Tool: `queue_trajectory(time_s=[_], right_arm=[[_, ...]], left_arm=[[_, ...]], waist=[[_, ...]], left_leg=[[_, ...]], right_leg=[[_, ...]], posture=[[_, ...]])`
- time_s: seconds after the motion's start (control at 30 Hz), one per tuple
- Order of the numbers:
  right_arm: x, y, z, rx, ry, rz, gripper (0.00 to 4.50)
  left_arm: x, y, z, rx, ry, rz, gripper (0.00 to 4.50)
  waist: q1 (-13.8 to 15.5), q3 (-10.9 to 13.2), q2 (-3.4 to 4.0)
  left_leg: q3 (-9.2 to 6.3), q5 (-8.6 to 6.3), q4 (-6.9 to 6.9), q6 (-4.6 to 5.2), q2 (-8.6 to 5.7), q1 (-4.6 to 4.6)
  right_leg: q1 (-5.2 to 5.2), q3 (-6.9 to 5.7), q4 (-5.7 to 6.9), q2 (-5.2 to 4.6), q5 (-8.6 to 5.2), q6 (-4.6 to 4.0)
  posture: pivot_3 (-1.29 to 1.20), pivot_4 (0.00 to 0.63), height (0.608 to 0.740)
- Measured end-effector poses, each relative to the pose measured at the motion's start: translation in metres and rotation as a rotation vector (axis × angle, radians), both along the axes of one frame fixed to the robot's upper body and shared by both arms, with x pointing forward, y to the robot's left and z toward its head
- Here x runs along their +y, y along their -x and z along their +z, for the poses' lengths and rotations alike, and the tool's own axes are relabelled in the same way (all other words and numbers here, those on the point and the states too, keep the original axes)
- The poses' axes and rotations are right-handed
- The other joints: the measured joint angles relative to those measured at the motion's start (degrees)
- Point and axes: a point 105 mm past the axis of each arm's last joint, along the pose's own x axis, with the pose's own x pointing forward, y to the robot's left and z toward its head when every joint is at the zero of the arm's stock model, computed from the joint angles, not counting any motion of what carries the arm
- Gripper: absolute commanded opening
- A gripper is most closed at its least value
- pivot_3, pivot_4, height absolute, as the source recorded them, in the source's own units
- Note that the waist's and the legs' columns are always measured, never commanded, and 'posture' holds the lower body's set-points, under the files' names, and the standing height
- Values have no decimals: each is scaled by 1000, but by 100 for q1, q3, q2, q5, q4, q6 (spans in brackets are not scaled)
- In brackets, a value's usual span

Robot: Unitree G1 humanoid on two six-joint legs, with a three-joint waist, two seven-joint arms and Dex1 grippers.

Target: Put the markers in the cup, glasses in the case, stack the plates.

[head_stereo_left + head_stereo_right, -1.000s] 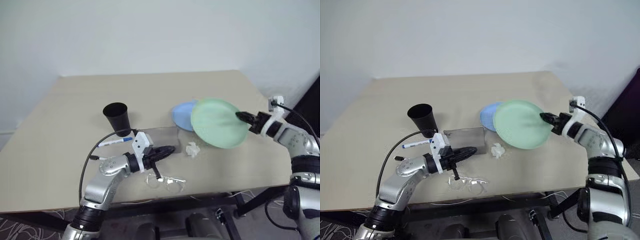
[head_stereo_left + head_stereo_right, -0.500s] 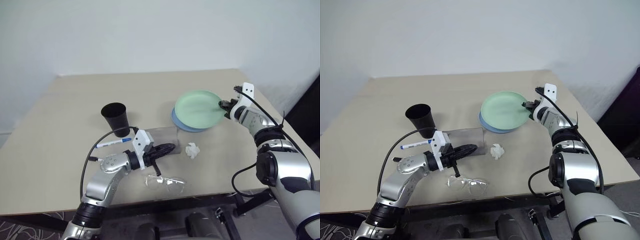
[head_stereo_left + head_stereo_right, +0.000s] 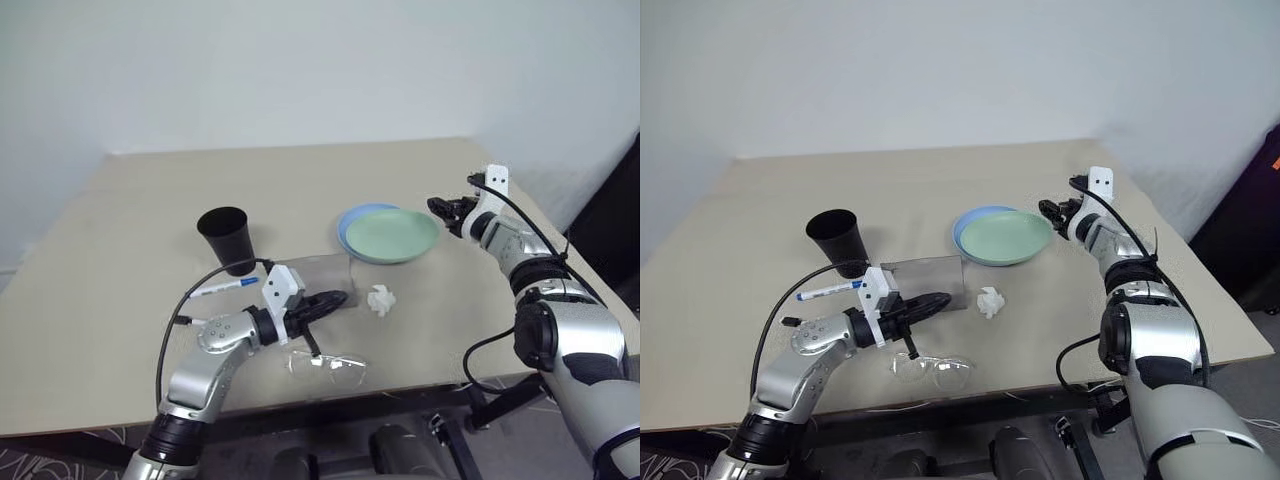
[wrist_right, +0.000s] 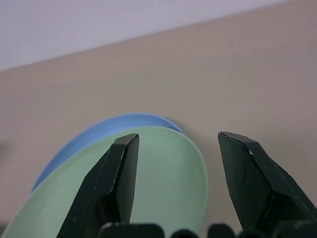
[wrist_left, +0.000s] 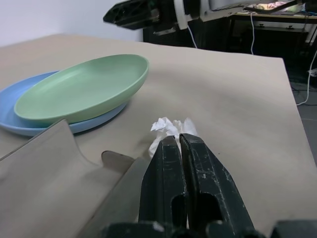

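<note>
The mint green plate lies stacked on the light blue plate at the table's right middle. My right gripper hovers just past their right rim, open, with nothing between its fingers. Resting low over the grey case, my left gripper is shut and empty. The black cup stands upright to the left. A white marker with a blue cap lies in front of the cup. The clear glasses lie near the table's front edge.
A small crumpled white lump sits to the right of the case, in front of the plates, just beyond my left fingertips. A black cable loops from my left wrist. The table's right edge runs close under my right arm.
My right gripper brought the tilted green plate down onto the blue plate, then opened and let it go. The left arm stayed put.
</note>
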Motion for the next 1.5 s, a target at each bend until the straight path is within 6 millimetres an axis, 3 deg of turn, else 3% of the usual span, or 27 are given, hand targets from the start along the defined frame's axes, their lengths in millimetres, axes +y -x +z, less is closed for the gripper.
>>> queue_trajectory(time_s=[0.1,0.17,0.3,0.4,0.5,0.7,1.1,1.2,1.5], right_arm=[[3,10,5,-61,35,127,2748],[5,29,1,-92,95,269,2748],[19,71,-24,-41,141,502,2748],[30,98,-27,-19,151,625,3353],[44,113,-27,-23,185,700,4356],[61,131,-41,26,209,772,4438],[82,134,-77,110,255,783,4438],[82,131,-84,117,278,759,3824],[79,122,-82,96,305,736,661]], left_arm=[[1,-1,1,-3,-5,-1,0],[3,-3,1,-7,-11,-1,0],[9,-9,3,-18,-20,14,0],[11,-12,5,-29,-21,16,0],[14,-14,3,-27,-23,20,0],[18,-16,0,-23,-24,36,0],[18,-16,1,-27,-24,38,0],[17,-16,0,-27,-24,37,0],[15,-16,-2,-26,-35,31,0]], waist=[[17,-1,-1],[51,-1,-1],[38,-2,7],[35,-1,9],[45,-1,8],[47,0,7],[48,-1,4],[49,-1,4],[49,-1,3]], left_leg=[[-7,0,2,0,0,0],[-13,0,2,0,0,-2],[-9,0,6,-1,-1,0],[-6,0,10,-1,1,6],[-11,1,17,-1,2,9],[-8,0,23,-2,-2,-1],[-9,0,20,-2,-1,0],[-10,0,20,-2,-2,-1],[-11,0,20,-2,-1,0]], right_leg=[[3,-7,-1,0,0,1],[4,-13,-1,0,-2,3],[3,-11,5,-2,-3,5],[4,-10,14,0,-3,4],[8,-14,15,3,-3,3],[7,-13,7,-3,-3,3],[6,-14,8,-2,-3,3],[6,-14,7,-3,-3,3],[7,-14,8,-2,-3,3]], posture=[[0,0,740],[0,0,740],[0,0,740],[0,0,740],[0,0,740],[0,0,740],[0,0,740],[0,0,740],[0,0,740]])
